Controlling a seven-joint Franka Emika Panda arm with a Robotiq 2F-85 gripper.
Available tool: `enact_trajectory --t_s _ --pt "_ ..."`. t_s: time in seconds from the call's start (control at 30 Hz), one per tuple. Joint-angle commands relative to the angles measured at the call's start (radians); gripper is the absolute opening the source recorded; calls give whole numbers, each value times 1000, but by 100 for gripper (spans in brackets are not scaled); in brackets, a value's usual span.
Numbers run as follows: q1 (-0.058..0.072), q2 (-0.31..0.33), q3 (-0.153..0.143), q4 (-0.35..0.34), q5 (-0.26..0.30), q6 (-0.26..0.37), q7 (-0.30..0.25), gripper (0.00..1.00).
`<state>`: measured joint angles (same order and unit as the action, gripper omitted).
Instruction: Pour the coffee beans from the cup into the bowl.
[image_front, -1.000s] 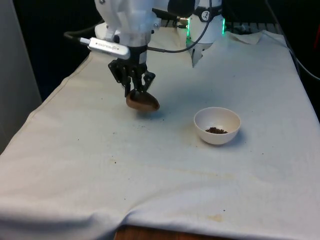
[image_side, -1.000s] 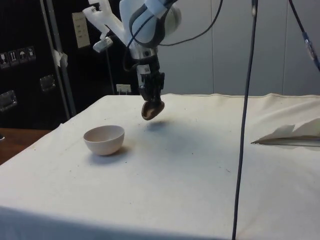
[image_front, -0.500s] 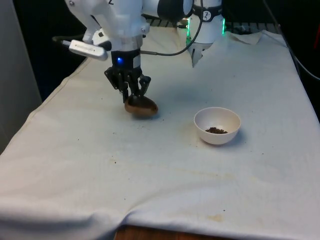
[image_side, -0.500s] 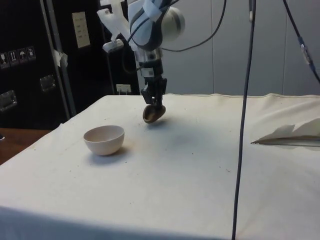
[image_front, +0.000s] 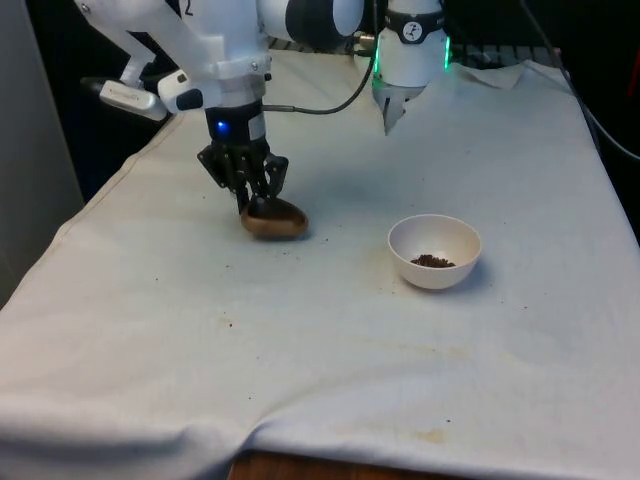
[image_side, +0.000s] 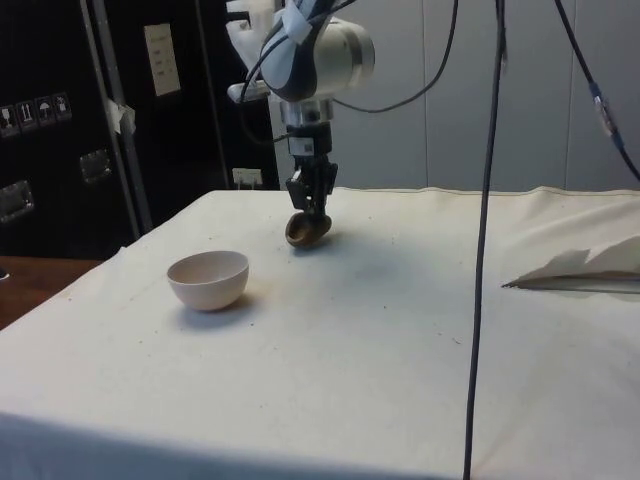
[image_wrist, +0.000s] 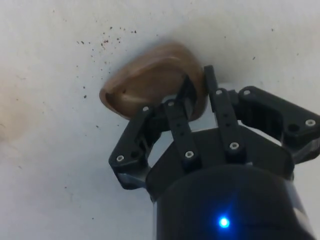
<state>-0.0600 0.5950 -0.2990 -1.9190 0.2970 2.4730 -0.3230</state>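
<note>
Brown cup (image_front: 273, 219) down on the white cloth (image_front: 320, 350), on the front view's left half, tipped rather than upright. Mouth turned sideways, seen as an open hollow in the wrist view (image_wrist: 150, 82); long axis roughly along the 3-to-9 line in the front view, though exact mouth direction hard to tell there. Gripper (image_front: 254, 196) directly over it, jaws narrow and pinched on the cup's rim wall, one finger (image_wrist: 180, 127) inside the hollow and the other outside. In the side view, cup (image_side: 306, 231) low against the cloth beneath the gripper (image_side: 311, 205). White bowl (image_front: 434, 251) well apart, at about 4 o'clock from the cup in the front view, upright, with dark coffee beans (image_front: 432, 261) at its bottom. Small dark specks scattered on the cloth. Dark cabinets (image_side: 60, 120) and pale wall panels (image_side: 540, 90) behind in the side view.
</note>
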Motion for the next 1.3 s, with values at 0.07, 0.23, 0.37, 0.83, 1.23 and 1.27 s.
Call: enact_trajectory --t_s 0.07,0.23,0.37,0.83,1.23,1.27 --pt "0 1 0 0 10 0 -8 3" --pt "-2 3 2 3 17 -3 -9 3" --pt "1 3 0 1 13 0 -8 7" --pt "0 4 1 2 14 -1 -9 81" --pt "20 -60 -13 -6 -5 -46 18 100" --pt "21 -66 -13 -6 -7 -50 20 100"
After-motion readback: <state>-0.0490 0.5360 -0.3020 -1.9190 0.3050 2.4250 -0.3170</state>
